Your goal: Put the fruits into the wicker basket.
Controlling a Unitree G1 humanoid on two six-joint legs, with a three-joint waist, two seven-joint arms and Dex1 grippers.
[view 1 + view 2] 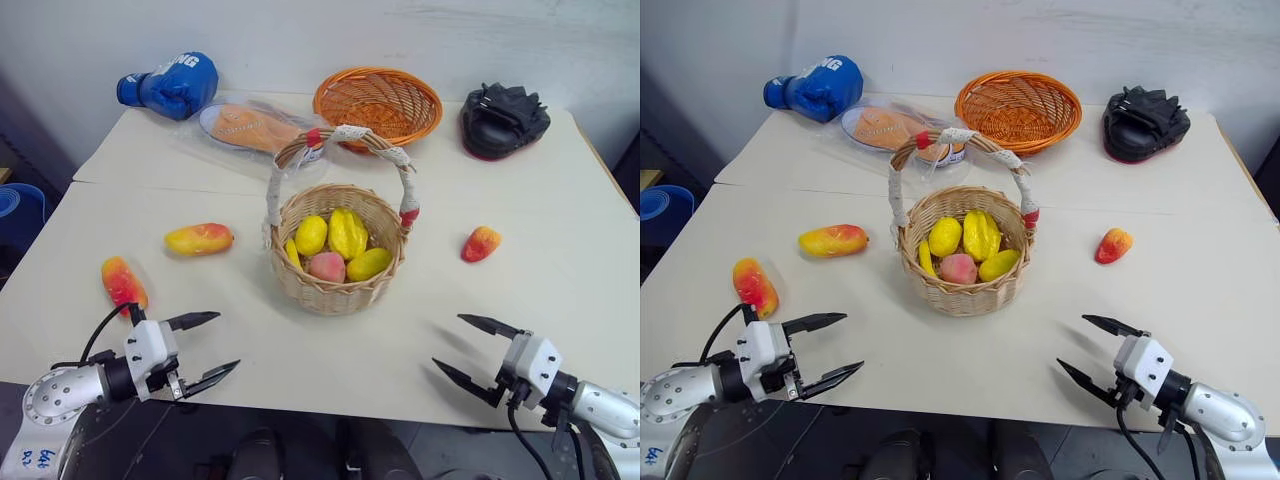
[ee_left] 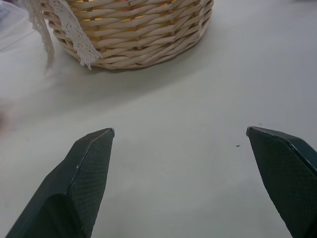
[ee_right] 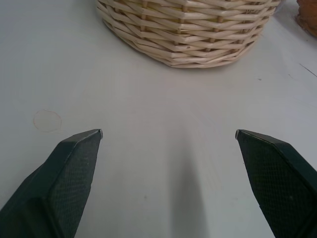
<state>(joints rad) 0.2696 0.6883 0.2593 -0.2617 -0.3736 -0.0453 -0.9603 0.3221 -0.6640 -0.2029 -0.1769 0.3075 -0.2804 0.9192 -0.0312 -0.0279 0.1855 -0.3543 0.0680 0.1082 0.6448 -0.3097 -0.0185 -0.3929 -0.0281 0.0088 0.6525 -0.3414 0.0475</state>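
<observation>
Three fruits are lying loose on the table (image 1: pixel 560 290): an elongated mango (image 1: pixel 199 238) left of centre, a second mango (image 1: pixel 123 283) at lower left, and a small rounder mango (image 1: pixel 481 243) at right. The wicker basket (image 1: pixel 338 250) is sitting mid-frame, already holding yellow fruits (image 1: pixel 346 233) and a peach (image 1: pixel 327 266). The left gripper (image 1: pixel 204 350) and right gripper (image 1: pixel 470 350) are hovering spread wide, holding nothing. The glossy ovals are likely to roll or squirt out of an off-centre pinch, and a careless swing over the rim could catch the cloth-wrapped handle (image 1: pixel 340 135), tipping the basket.

Blue boxing glove (image 1: pixel 170 85): white lettering, partly legible, ending "ING".
</observation>
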